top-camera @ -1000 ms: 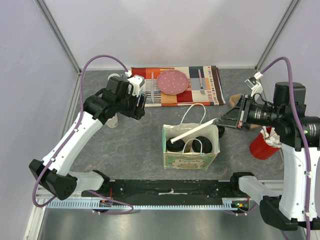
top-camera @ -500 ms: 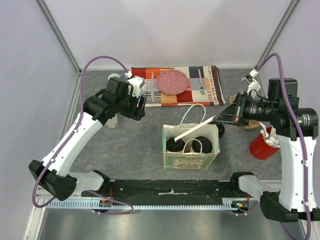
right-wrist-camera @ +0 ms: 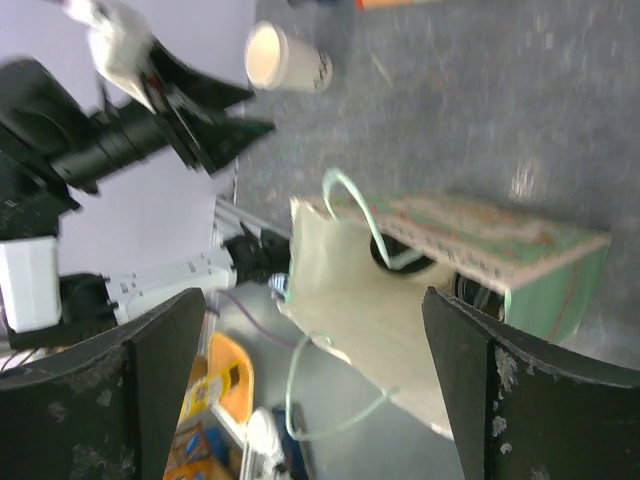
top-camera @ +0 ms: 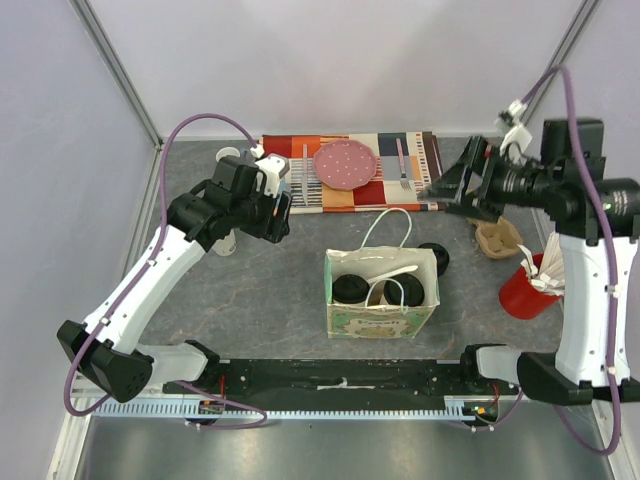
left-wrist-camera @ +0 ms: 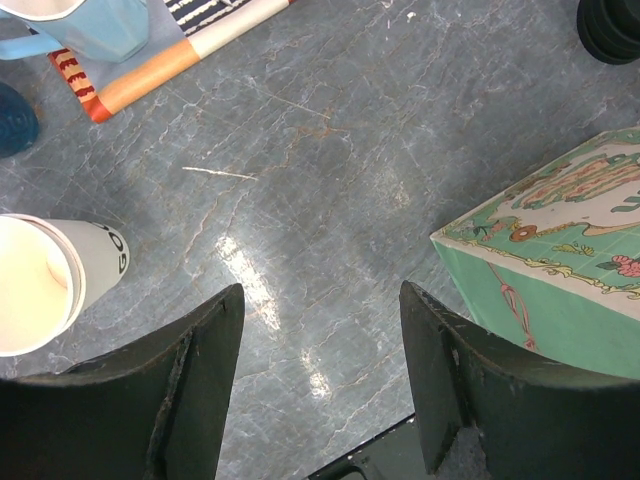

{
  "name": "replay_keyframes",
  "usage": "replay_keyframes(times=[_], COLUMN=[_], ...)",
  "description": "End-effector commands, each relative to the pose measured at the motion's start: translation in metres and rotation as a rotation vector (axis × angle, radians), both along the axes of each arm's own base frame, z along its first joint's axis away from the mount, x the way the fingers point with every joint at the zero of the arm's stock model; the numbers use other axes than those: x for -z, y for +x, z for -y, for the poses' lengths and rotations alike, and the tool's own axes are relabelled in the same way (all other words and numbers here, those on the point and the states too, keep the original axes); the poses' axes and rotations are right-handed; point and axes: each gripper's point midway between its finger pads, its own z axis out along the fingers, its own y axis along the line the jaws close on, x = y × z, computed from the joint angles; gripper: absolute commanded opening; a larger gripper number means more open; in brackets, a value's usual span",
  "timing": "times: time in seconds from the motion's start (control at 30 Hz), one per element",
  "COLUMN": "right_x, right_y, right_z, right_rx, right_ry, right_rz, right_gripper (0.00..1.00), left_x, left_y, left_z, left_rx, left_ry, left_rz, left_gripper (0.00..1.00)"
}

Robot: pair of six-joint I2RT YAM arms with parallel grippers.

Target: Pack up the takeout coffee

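One uncapped paper cup (left-wrist-camera: 40, 285) stands on the surface (left-wrist-camera: 330, 180), lower left in the left wrist view, beside the wide, empty left gripper (left-wrist-camera: 320, 290). In the top view's upper right, the right gripper (top-camera: 437, 197) is spread wide and empty. Black lids (top-camera: 352, 289) show inside the central bag (top-camera: 380, 320).

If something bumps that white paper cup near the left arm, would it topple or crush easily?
Probably light: the paper cup looks empty and has no lid. Being tall and tapered, it likely tips with a sideways nudge. Its thin open rim would probably buckle under a hard squeeze.
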Motion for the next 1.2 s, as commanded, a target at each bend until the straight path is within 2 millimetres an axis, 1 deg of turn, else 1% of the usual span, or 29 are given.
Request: replay_keyframes(times=[0.0,0.03,0.07,0.1,0.13,0.17,0.2,0.23,0.27,0.3,0.33,0.37,0.4,0.43,0.47,0.5,0.57,0.6,0.63,0.7,0.73,0.77,0.87,0.9,0.93,1.0,1.07,1.13,1.17], right_x=[-0.040,-0.053,-0.058,-0.070,-0.067,-0.066,-0.058,-0.053,-0.047,-0.029,-0.024,-0.016,0.006,0.015,0.021,0.038,0.052,0.065,0.068,0.071,0.074,0.081,0.120,0.146,0.156,0.167,0.162,0.155,0.155], right_y=[0.014,0.029,0.036,0.039,0.054,0.058,0.063,0.063,0.061,0.060,0.053,0.050,0.049,0.047,0.046,0.047,0.049,0.051,0.052,0.058,0.054,0.050,0.027,0.007,-0.003,-0.016,-0.016,-0.010,-0.006], right_z=[0.006,0.011,0.015,0.021,0.039,0.051,0.065,0.103,0.121,0.139,0.151,0.171,0.179,0.188,0.197,0.201,0.207,0.209,0.209,0.198,0.200,0.198,0.191,0.198,0.202,0.206,0.214,0.223,0.222], right_rx=[0.079,0.118,0.155,0.196,0.301,0.360,0.427,0.602,0.679,0.744,0.790,0.861,0.855,0.874,0.895,0.831,0.734,0.598,0.540,0.398,0.305,0.251,0.119,0.082,0.074,0.076,0.096,0.127,0.132], right_ry=[-0.016,-0.029,-0.042,-0.057,-0.126,-0.176,-0.234,-0.363,-0.430,-0.515,-0.568,-0.655,-0.727,-0.768,-0.822,-0.910,-1.017,-1.108,-1.137,-1.129,-1.182,-1.190,-1.197,-1.245,-1.270,-1.287,-1.337,-1.387,-1.383], right_rz=[0.056,0.099,0.116,0.167,0.180,0.200,0.193,0.206,0.197,0.147,0.140,0.116,0.054,0.023,0.001,-0.041,-0.076,-0.095,-0.092,-0.036,-0.028,-0.045,-0.111,-0.207,-0.247,-0.277,-0.274,-0.263,-0.259], right_gripper=[0.98,0.98,0.98,0.98,0.98,0.98,0.98,0.98,0.98,0.98,0.97,0.93,0.87,0.72,0.68,0.66,0.70,0.72,0.74,0.75,0.75,0.75,0.72,0.71,0.71,0.71,0.71,0.71,0.72], left_x=[-0.008,-0.007,-0.006,-0.006,-0.007,-0.007,-0.008,-0.008,-0.009,-0.008,-0.008,-0.006,-0.008,-0.008,-0.008,-0.008,-0.007,-0.007,-0.003,0.000,0.005,0.006,0.013,0.014,0.013,0.014,0.014,0.020,0.021], left_y=[0.001,0.001,0.001,0.002,0.002,0.003,0.003,0.003,0.003,0.003,0.004,0.004,0.003,0.004,0.004,0.003,0.002,0.001,0.000,0.000,-0.003,-0.002,-0.003,-0.002,-0.001,-0.001,0.000,-0.002,-0.002], left_z=[-0.001,-0.001,-0.001,-0.001,-0.001,-0.001,-0.001,-0.001,-0.003,-0.004,-0.004,-0.006,-0.006,-0.006,-0.007,-0.007,-0.008,-0.010,-0.011,-0.011,-0.012,-0.012,-0.012,-0.013,-0.014,-0.014,-0.016,-0.017,-0.018], left_rx=[0.009,0.009,0.010,0.011,0.012,0.012,0.012,0.014,0.012,0.009,0.010,0.006,0.010,0.010,0.010,0.011,0.013,0.011,0.010,0.010,0.012,0.011,0.011,0.009,0.003,0.001,0.019,0.027,0.028], left_ry=[-0.015,-0.015,-0.015,-0.013,-0.014,-0.012,-0.012,-0.008,-0.005,-0.001,0.001,0.006,0.004,0.002,0.003,0.002,0.004,0.005,0.012,0.009,0.011,0.007,0.014,0.016,0.021,0.028,0.049,0.061,0.065], left_rz=[0.042,0.040,0.038,0.041,0.044,0.046,0.051,0.056,0.064,0.065,0.073,0.073,0.080,0.088,0.091,0.095,0.104,0.110,0.105,0.110,0.106,0.111,0.103,0.099,0.099,0.096,0.111,0.102,0.101], left_gripper=[0.70,0.70,0.70,0.70,0.70,0.70,0.70,0.70,0.70,0.70,0.70,0.69,0.69,0.69,0.69,0.69,0.69,0.70,0.69,0.69,0.70,0.69,0.69,0.69,0.69,0.69,0.69,0.69,0.69])
